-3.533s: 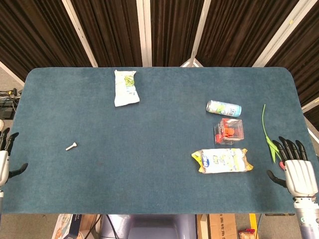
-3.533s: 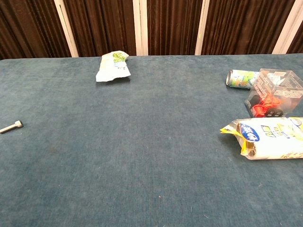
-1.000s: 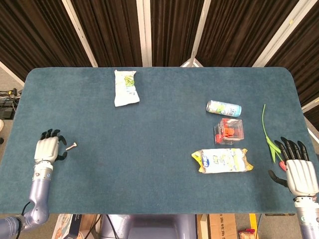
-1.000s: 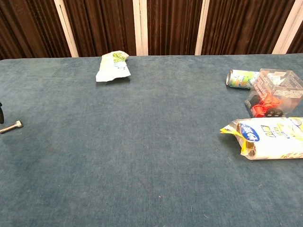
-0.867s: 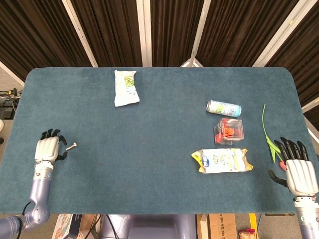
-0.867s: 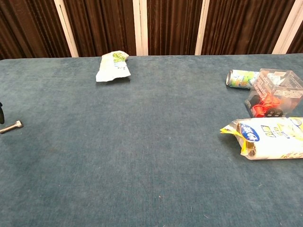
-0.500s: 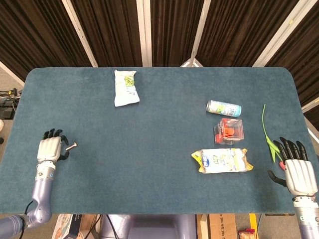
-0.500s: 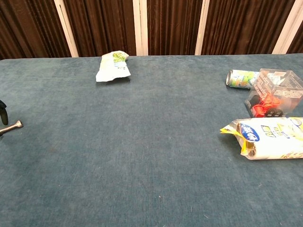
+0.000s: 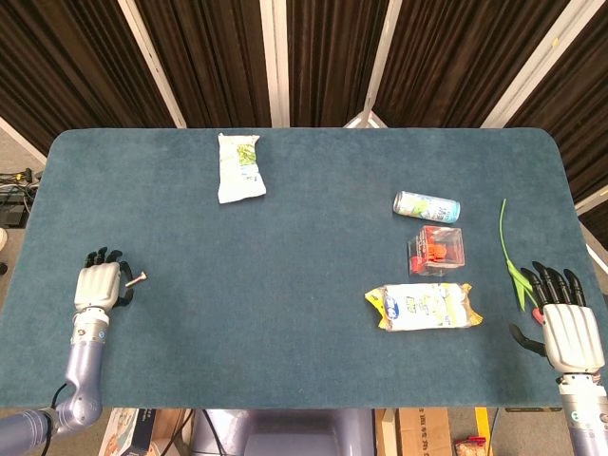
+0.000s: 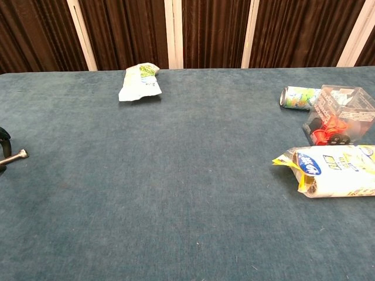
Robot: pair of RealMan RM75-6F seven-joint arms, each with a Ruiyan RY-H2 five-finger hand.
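Bolt (image 9: pixel 136 278) sits near the left edge of the blue surface (image 9: pixel 304 237), and I've got my left hand (image 9: pixel 99 286) right on it. From the head view the dark fingers (image 9: pixel 122 285) curl in around the bolt's near end, its head poking out to the right. In the chest view the bolt (image 10: pixel 14 156) shows at the far left border with a dark fingertip (image 10: pixel 3 134) just above it, and it still lies flat on the surface. I read that as the hand pinching the bolt, though the contact itself is small and partly hidden.

My right hand (image 9: pixel 568 323) hovers above the right front corner, palm down, fingers spread apart, holding nothing. Just ahead of its fingertips lies a green stem (image 9: pixel 510 256), near but I can't say touching.

Further in on the right, a yellow and white pack (image 9: pixel 423 307) lies flat; behind it stands a clear box (image 9: pixel 437 250) with orange bits inside, and behind that a can (image 9: pixel 427 205) lies on its side. The chest view shows the same three close together, pack (image 10: pixel 331 170), box (image 10: pixel 340 122) and can (image 10: pixel 299 97), well apart from the bolt.

At the back, left of centre, a white and green pouch (image 9: pixel 239 167) lies alone. Dark curtains hang behind the surface.
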